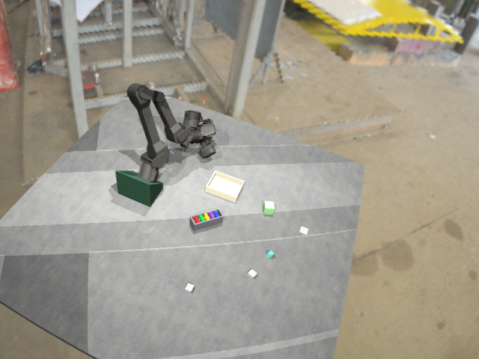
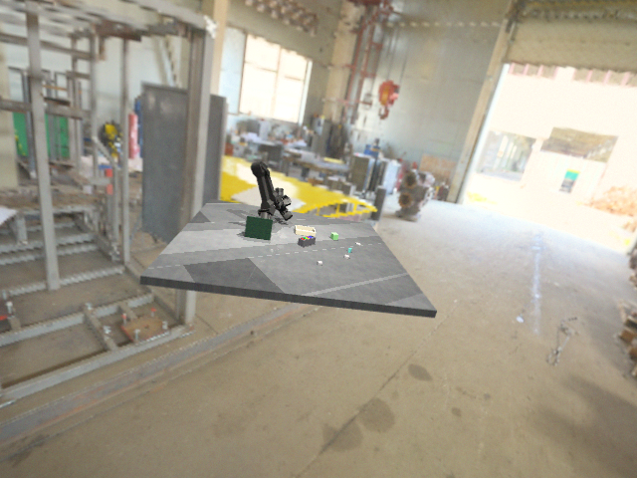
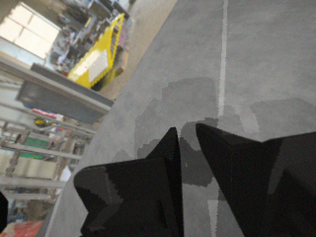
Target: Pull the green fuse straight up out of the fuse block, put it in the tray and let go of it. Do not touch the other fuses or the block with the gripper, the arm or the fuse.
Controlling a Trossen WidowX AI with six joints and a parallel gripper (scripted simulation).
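- Green fuse [image 1: 201,218] [image 2: 306,239] seated in the fuse block [image 1: 206,225] [image 2: 307,243], second from left in the top view, between red and yellow neighbours.
- Well apart from the end effector [image 1: 207,149] [image 2: 286,213] [image 3: 187,127], down the top view and slightly left; row running sideways, rising slightly rightward.
- Narrowly parted at the fingertips, gripping nothing; probably needs to swing over the table [image 1: 216,301] [image 2: 288,280] and point downward.
- Nearer on that route, rightward: tray [image 1: 219,195] [image 2: 305,234], best cleared from above.

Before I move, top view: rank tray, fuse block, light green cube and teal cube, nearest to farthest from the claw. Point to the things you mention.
1. Tray [image 1: 220,196] [image 2: 306,234], just beyond the arm's wrist.
2. Fuse block [image 1: 207,225] [image 2: 307,242], lower left of the tray, and light green cube [image 1: 269,209] [image 2: 334,236], lower right: too close to call.
3. Teal cube [image 1: 270,254] [image 2: 349,250], below the green one.
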